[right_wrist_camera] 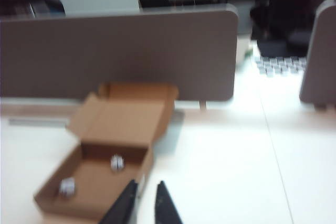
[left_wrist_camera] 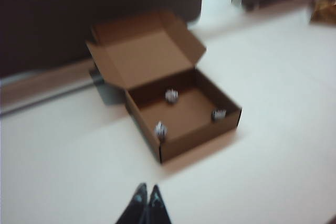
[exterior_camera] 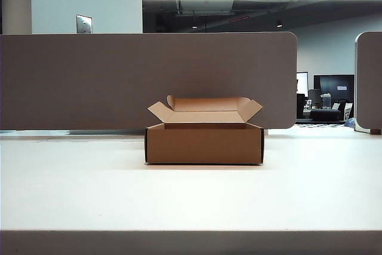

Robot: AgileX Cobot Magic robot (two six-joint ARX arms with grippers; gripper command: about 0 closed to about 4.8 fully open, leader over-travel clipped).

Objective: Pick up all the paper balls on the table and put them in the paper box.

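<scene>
The brown paper box (exterior_camera: 204,144) stands open in the middle of the white table (exterior_camera: 191,198); from the exterior view its inside is hidden and neither gripper shows. The left wrist view looks into the paper box (left_wrist_camera: 197,141): three paper balls lie on its floor, one at the back (left_wrist_camera: 171,95), one by a side wall (left_wrist_camera: 218,114), one in a front corner (left_wrist_camera: 160,129). My left gripper (left_wrist_camera: 147,188) hangs shut and empty above bare table, short of the box. My right gripper (right_wrist_camera: 147,184) hovers beside the box (right_wrist_camera: 126,119), its fingers a narrow gap apart, empty; two balls (right_wrist_camera: 117,163) (right_wrist_camera: 67,187) show there.
A grey-brown partition panel (exterior_camera: 149,76) runs behind the box, with a second panel (exterior_camera: 369,82) at the far right. The table's pale front edge (exterior_camera: 191,242) crosses the foreground. Office desks and monitors lie beyond the gap.
</scene>
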